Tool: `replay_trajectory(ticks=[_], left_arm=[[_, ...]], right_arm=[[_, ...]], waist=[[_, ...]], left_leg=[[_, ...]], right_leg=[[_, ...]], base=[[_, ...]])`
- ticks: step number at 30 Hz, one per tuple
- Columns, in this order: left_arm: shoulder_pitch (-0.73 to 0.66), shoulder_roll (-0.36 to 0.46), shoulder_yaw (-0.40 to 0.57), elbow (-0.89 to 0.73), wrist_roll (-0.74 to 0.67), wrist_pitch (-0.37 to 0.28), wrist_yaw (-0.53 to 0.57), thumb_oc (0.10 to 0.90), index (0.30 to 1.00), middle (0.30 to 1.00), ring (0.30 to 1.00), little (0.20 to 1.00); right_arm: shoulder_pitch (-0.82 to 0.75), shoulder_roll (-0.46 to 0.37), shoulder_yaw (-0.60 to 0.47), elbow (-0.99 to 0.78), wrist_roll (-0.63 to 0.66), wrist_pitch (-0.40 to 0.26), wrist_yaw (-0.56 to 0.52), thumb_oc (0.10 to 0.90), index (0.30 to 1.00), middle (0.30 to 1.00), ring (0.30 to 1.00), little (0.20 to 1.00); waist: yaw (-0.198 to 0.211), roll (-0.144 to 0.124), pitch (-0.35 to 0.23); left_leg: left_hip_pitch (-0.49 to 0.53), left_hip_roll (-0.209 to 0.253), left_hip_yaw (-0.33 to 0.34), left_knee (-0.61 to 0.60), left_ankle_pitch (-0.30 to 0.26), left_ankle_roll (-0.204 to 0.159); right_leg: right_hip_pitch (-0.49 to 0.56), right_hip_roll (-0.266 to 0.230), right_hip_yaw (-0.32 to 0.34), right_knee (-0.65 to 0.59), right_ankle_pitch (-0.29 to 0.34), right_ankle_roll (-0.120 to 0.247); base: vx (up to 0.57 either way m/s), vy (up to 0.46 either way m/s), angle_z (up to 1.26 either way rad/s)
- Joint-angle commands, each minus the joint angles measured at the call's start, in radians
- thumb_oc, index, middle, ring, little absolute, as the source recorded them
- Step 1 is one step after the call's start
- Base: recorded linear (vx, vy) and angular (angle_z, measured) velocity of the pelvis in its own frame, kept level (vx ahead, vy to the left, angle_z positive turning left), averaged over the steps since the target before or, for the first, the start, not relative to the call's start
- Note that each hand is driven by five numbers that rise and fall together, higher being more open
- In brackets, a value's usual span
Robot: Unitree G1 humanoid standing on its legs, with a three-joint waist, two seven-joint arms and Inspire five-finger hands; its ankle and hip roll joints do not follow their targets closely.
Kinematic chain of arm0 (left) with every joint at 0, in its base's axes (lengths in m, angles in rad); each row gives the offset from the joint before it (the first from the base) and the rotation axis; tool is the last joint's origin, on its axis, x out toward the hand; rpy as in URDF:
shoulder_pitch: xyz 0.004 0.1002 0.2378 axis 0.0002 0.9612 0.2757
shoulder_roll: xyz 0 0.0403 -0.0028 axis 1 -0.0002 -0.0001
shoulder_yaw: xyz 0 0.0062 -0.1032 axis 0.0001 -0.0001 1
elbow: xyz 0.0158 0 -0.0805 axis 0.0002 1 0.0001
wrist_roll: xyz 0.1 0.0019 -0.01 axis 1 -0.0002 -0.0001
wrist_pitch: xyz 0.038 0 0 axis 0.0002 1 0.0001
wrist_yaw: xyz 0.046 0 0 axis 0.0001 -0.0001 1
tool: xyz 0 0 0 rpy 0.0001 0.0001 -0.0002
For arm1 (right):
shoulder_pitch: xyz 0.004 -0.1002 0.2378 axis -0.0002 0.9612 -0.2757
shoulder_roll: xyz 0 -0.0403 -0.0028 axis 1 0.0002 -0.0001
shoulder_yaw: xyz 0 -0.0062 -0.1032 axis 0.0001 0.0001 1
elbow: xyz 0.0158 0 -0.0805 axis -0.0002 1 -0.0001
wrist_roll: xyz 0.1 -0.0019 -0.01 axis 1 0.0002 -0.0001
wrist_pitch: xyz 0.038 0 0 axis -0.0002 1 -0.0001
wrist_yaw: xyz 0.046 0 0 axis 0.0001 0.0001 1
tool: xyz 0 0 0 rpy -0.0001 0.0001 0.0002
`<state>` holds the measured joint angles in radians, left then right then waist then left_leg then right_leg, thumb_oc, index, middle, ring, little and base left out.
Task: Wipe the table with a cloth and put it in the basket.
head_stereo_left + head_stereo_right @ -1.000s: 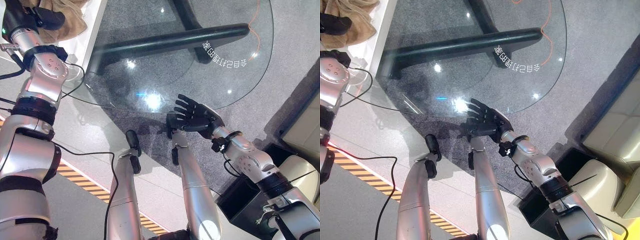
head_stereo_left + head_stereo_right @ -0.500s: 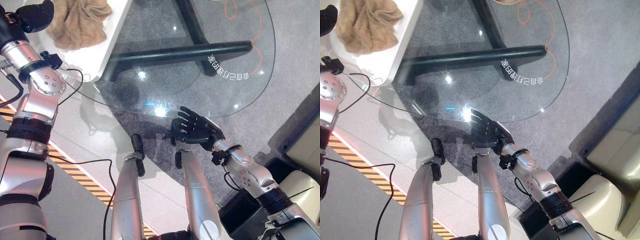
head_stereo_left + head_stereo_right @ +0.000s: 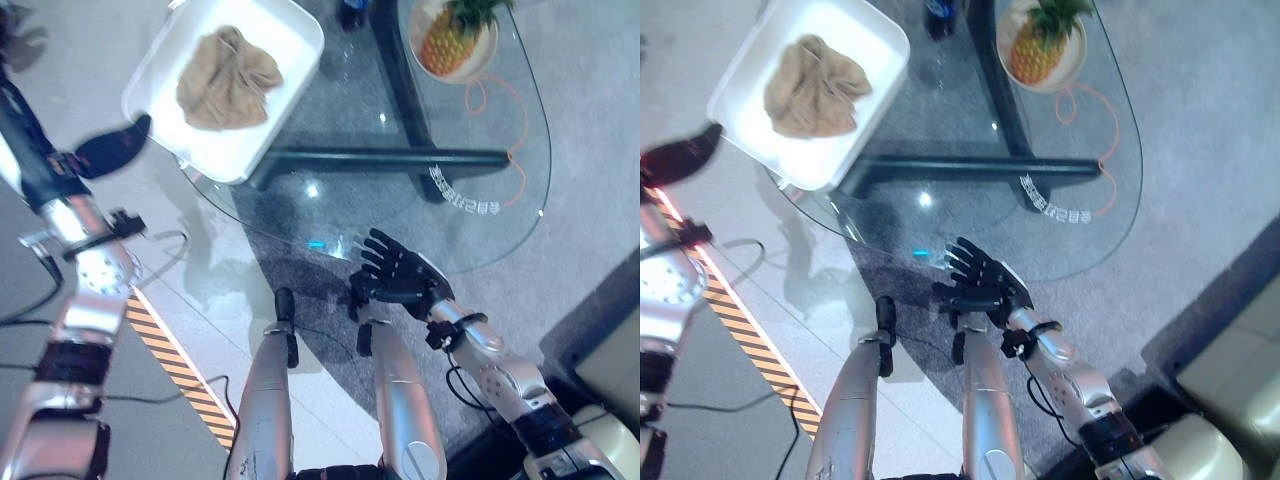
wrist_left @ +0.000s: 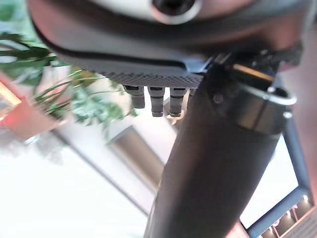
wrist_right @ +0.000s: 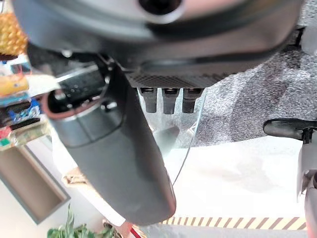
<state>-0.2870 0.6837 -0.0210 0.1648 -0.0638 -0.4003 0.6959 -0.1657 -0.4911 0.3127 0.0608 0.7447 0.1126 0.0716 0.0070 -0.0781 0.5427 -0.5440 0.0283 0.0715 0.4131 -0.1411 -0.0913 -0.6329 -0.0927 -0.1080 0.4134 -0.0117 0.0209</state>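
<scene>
A crumpled tan cloth (image 3: 228,88) lies inside the white basket (image 3: 160,75), which stands on the left end of the oval glass table (image 3: 400,215). My left hand (image 3: 35,150) is raised left of the basket, apart from it, with nothing in it and its thumb (image 4: 218,163) straight. My right hand (image 3: 402,280) hovers at the table's near edge, open with fingers spread and holding nothing. The glass edge (image 5: 194,124) shows past my right thumb (image 5: 124,158).
A pineapple on a plate (image 3: 452,35) and an orange cord (image 3: 500,105) are at the table's far right end. A black table base (image 3: 400,160) shows under the glass. Yellow-black floor tape (image 3: 180,370) runs at the left.
The camera has tilted up, so the whole basket and the pineapple now show. My left hand has drawn back from above the cloth to the basket's left. The right hand has risen a little.
</scene>
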Motion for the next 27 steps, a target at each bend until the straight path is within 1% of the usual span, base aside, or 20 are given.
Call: replay_trajectory(ticks=[1,2,3,5,6,7,8,11,12,13,14,15,18,19,20,21,22,23,24,27], left_arm=[[0.048,-0.064,0.012,-0.137,-0.024,-0.089,-0.099,0.8,0.9,0.9,0.9,0.9],[0.095,-0.097,-0.002,-0.154,-0.039,-0.09,-0.139,0.8,0.9,0.9,0.9,0.9],[0.127,-0.122,-0.013,-0.154,-0.085,-0.074,-0.185,0.8,0.9,0.9,0.9,0.9],[0.171,-0.156,-0.042,-0.142,-0.119,-0.059,-0.239,0.8,0.9,0.9,0.9,0.9],[0.203,-0.177,-0.062,-0.12,-0.168,-0.034,-0.283,0.8,0.9,0.9,0.9,0.9],[0.213,-0.183,-0.068,-0.112,-0.193,-0.011,-0.302,0.8,0.9,0.9,0.9,0.9],[0.245,-0.203,-0.1,-0.057,-0.245,0.005,-0.341,0.8,0.9,0.9,0.9,0.9],[0.309,-0.243,-0.139,0.035,-0.337,0.064,-0.436,0.8,0.9,0.9,0.9,0.9],[0.347,-0.271,-0.154,0.099,-0.347,0.074,-0.484,0.8,0.9,0.9,0.9,0.9],[0.357,-0.278,-0.158,0.115,-0.362,0.096,-0.506,0.8,0.9,0.9,0.9,0.9],[0.386,-0.319,-0.183,0.214,-0.39,0.131,-0.566,0.8,0.9,0.9,0.9,0.9],[0.397,-0.34,-0.196,0.274,-0.383,0.138,-0.594,0.8,0.9,0.9,0.9,0.9],[0.408,-0.361,-0.221,0.358,-0.347,0.15,-0.614,0.8,0.9,0.9,0.9,0.9],[0.411,-0.365,-0.241,0.404,-0.33,0.174,-0.635,0.8,0.9,0.9,0.9,0.9],[0.409,-0.372,-0.254,0.457,-0.317,0.188,-0.656,0.8,0.9,0.9,0.9,0.9],[0.399,-0.385,-0.272,0.544,-0.3,0.201,-0.679,0.8,0.9,0.9,0.9,0.9],[0.39,-0.39,-0.279,0.584,-0.275,0.228,-0.695,0.8,0.9,0.9,0.9,0.9],[0.378,-0.396,-0.286,0.643,-0.257,0.227,-0.706,0.8,0.9,0.9,0.9,0.9],[0.356,-0.402,-0.293,0.719,-0.252,0.245,-0.704,0.8,0.9,0.9,0.9,0.9],[0.315,-0.422,-0.267,0.872,-0.297,0.284,-0.734,0.8,0.9,0.9,0.9,0.9]], right_arm=[[0.052,0.022,-0.043,-0.113,-0.012,-0.093,0.068,0.8,0.9,0.9,0.9,0.9],[0.064,0.03,-0.042,-0.096,-0.02,-0.097,0.079,0.8,0.9,0.9,0.9,0.9],[0.071,0.038,-0.039,-0.075,-0.021,-0.098,0.092,0.8,0.9,0.9,0.9,0.9],[0.078,0.054,-0.034,-0.034,-0.017,-0.098,0.118,0.8,0.9,0.9,0.9,0.9],[0.083,0.066,-0.028,0.003,-0.023,-0.099,0.148,0.8,0.9,0.9,0.9,0.9],[0.086,0.073,-0.023,0.015,-0.029,-0.098,0.157,0.8,0.9,0.9,0.9,0.9],[0.1,0.087,-0.002,0.059,-0.048,-0.097,0.165,0.8,0.9,0.9,0.9,0.9],[0.133,0.105,0.022,0.137,-0.104,-0.084,0.164,0.8,0.9,0.9,0.9,0.9],[0.151,0.12,0.027,0.189,-0.129,-0.081,0.169,0.8,0.9,0.9,0.9,0.9],[0.156,0.124,0.028,0.202,-0.139,-0.073,0.165,0.8,0.9,0.9,0.9,0.9],[0.166,0.138,0.036,0.274,-0.17,-0.062,0.158,0.8,0.9,0.9,0.9,0.9],[0.17,0.145,0.043,0.314,-0.191,-0.056,0.153,0.8,0.9,0.9,0.9,0.9],[0.18,0.157,0.048,0.387,-0.202,-0.023,0.143,0.8,0.9,0.9,0.9,0.9],[0.185,0.163,0.047,0.438,-0.223,-0.008,0.13,0.8,0.9,0.9,0.9,0.9],[0.187,0.165,0.043,0.499,-0.24,-0.013,0.132,0.8,0.9,0.9,0.9,0.9],[0.184,0.173,0.044,0.6,-0.28,-0.032,0.112,0.8,0.9,0.9,0.9,0.9],[0.18,0.175,0.046,0.645,-0.314,-0.037,0.087,0.8,0.9,0.9,0.9,0.9],[0.175,0.176,0.048,0.706,-0.329,-0.06,0.086,0.8,0.9,0.9,0.9,0.9],[0.165,0.182,0.047,0.787,-0.36,-0.065,0.073,0.8,0.9,0.9,0.9,0.9],[0.145,0.202,0.036,0.964,-0.469,-0.105,0.051,0.8,0.9,0.9,0.9,0.9]], waist=[[0.018,0.041,-0.023],[0.027,0.04,-0.023],[0.033,0.04,-0.023],[0.043,0.04,-0.023],[0.05,0.039,-0.023],[0.053,0.039,-0.025],[0.057,0.037,-0.053],[0.062,0.033,-0.107],[0.065,0.03,-0.138],[0.065,0.029,-0.15],[0.067,0.026,-0.186],[0.067,0.025,-0.204],[0.063,0.024,-0.244],[0.059,0.023,-0.265],[0.056,0.025,-0.283],[0.048,0.028,-0.31],[0.045,0.029,-0.322],[0.042,0.031,-0.335],[0.034,0.035,-0.353],[0.023,0.043,-0.378]], left_leg=[[0.042,-0.079,0.024,-0.073,0.091,0.094],[0.064,-0.079,0.016,-0.075,0.093,0.091],[0.087,-0.078,0.01,-0.081,0.096,0.086],[0.132,-0.08,-0.001,-0.094,0.101,0.082],[0.167,-0.077,-0.009,-0.108,0.107,0.077],[0.178,-0.077,-0.011,-0.114,0.11,0.075],[0.206,-0.076,-0.019,-0.134,0.116,0.07],[0.267,-0.07,-0.028,-0.182,0.128,0.064],[0.3,-0.068,-0.033,-0.206,0.131,0.061],[0.307,-0.066,-0.036,-0.215,0.135,0.06],[0.354,-0.061,-0.037,-0.248,0.136,0.057],[0.373,-0.059,-0.039,-0.26,0.136,0.056],[0.401,-0.053,-0.04,-0.28,0.138,0.055],[0.421,-0.048,-0.038,-0.292,0.137,0.055],[0.439,-0.045,-0.036,-0.303,0.136,0.056],[0.461,-0.04,-0.032,-0.317,0.135,0.056],[0.472,-0.038,-0.029,-0.324,0.133,0.056],[0.485,-0.035,-0.027,-0.333,0.132,0.057],[0.502,-0.032,-0.026,-0.345,0.13,0.058],[0.535,-0.029,-0.021,-0.366,0.122,0.061]], right_leg=[[0.143,0.067,-0.065,-0.017,-0.098,-0.001],[0.172,0.065,-0.072,-0.019,-0.103,-0.002],[0.199,0.064,-0.078,-0.021,-0.106,-0.003],[0.253,0.058,-0.088,-0.034,-0.108,-0.002],[0.296,0.056,-0.095,-0.051,-0.107,-0.003],[0.31,0.056,-0.096,-0.059,-0.106,-0.004],[0.348,0.052,-0.103,-0.086,-0.1,-0.004],[0.424,0.048,-0.111,-0.149,-0.087,-0.004],[0.467,0.047,-0.114,-0.184,-0.08,-0.004],[0.476,0.047,-0.116,-0.196,-0.076,-0.004],[0.528,0.046,-0.116,-0.237,-0.07,-0.001],[0.548,0.046,-0.117,-0.253,-0.066,0.001],[0.577,0.043,-0.116,-0.281,-0.055,0.006],[0.593,0.041,-0.114,-0.294,-0.05,0.009],[0.607,0.041,-0.112,-0.306,-0.047,0.011],[0.622,0.041,-0.104,-0.322,-0.04,0.015],[0.63,0.041,-0.1,-0.329,-0.038,0.018],[0.638,0.04,-0.097,-0.336,-0.035,0.02],[0.647,0.041,-0.088,-0.344,-0.032,0.023],[0.668,0.041,-0.074,-0.359,-0.032,0.028]], base=[[-0.03,-0.188,0.09],[-0.02,-0.143,0.08],[-0.03,-0.174,0.13],[-0.02,-0.178,0.15],[-0.01,-0.19,0.09],[0.02,-0.188,0.09],[0.05,-0.141,0.15],[0.08,-0.123,0.16],[0.1,-0.09,0.13],[0.17,-0.088,0.1],[0.14,-0.054,0.08],[0.14,-0.042,0.04],[0.08,-0.006,0.01],[0.11,0.017,0.01],[0.13,0.042,0.03],[0.11,0.045,0.11],[0.1,0.047,0.11],[0.08,0.045,0.1],[0.08,0.053,0.03],[0.05,0.059,-0.05]])
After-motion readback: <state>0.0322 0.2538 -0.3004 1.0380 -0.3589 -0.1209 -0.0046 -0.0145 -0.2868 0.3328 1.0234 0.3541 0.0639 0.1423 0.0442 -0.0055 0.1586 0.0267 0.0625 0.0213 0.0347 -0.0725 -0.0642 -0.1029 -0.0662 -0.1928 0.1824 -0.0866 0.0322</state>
